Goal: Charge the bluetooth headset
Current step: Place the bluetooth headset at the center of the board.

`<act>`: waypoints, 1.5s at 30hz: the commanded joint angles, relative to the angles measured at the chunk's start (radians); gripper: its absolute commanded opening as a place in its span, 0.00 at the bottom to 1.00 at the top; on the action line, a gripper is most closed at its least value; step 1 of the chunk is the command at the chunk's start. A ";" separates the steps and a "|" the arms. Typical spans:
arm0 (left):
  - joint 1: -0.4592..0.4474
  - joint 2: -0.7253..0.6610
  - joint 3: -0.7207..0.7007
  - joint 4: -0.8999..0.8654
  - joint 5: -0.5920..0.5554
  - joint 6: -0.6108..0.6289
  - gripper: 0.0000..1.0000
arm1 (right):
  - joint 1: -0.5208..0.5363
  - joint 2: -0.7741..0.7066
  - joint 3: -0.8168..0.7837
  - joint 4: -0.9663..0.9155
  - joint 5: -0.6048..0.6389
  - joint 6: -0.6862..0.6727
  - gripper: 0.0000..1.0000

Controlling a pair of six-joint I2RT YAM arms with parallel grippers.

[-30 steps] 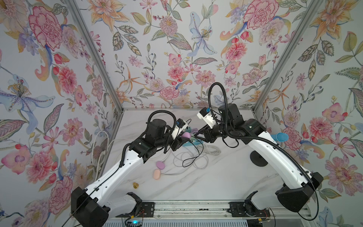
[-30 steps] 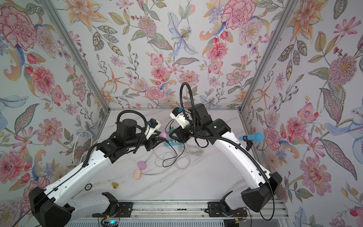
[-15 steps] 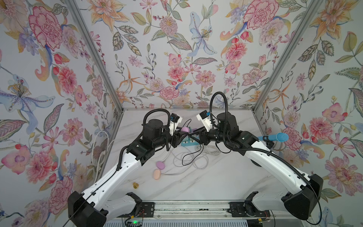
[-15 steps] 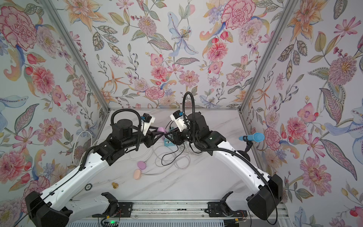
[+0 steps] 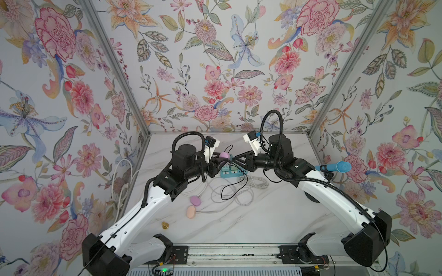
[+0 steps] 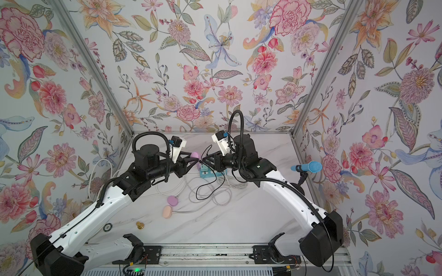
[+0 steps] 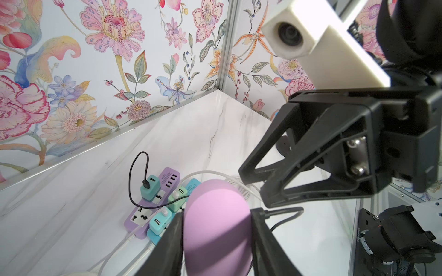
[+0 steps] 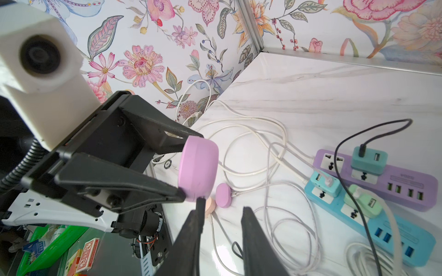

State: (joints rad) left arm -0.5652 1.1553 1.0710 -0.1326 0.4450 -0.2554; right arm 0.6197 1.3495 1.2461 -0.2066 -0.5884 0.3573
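Well, to the left on the table (image 5: 263, 215) sits a small brass thing (image 5: 165, 224), too small for me to make out. Next lie a lilac puck (image 5: 195, 200) and an orange puck (image 5: 191, 211), just beside each other, each trailing a white lead. My left pincer (image 7: 217, 212) is clenched on the lilac headset (image 7: 215, 229), held up off the table above the power strips. The frame edge cuts off its underside in the left wrist view. A black cable (image 7: 287, 210) ends against that pincer's finger beside the headset, and I cannot tell whether it is plugged in. My right pincer (image 8: 223, 204) stands parted with nothing between its tips, and one tip seems to touch the headset. The purple strip (image 8: 394, 188) is mostly hidden beneath both pincers in both top views, but much of the blue strip shows. Far right is a blue microphone (image 5: 339, 166), and my arm hides most of its stand.
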 commanded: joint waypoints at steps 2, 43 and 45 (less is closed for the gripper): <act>0.016 -0.012 0.002 0.043 0.039 -0.024 0.03 | -0.001 -0.012 -0.038 0.067 -0.066 0.058 0.30; 0.024 -0.030 -0.029 0.070 0.139 -0.075 0.02 | 0.052 0.069 -0.037 0.222 -0.090 0.144 0.00; 0.024 -0.034 -0.037 0.079 0.151 -0.088 0.02 | 0.055 0.091 -0.019 0.222 -0.090 0.136 0.02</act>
State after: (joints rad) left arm -0.5274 1.1465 1.0504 -0.1123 0.4896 -0.3008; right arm 0.6525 1.3972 1.1828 -0.0311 -0.6823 0.5053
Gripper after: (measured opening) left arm 0.431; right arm 0.049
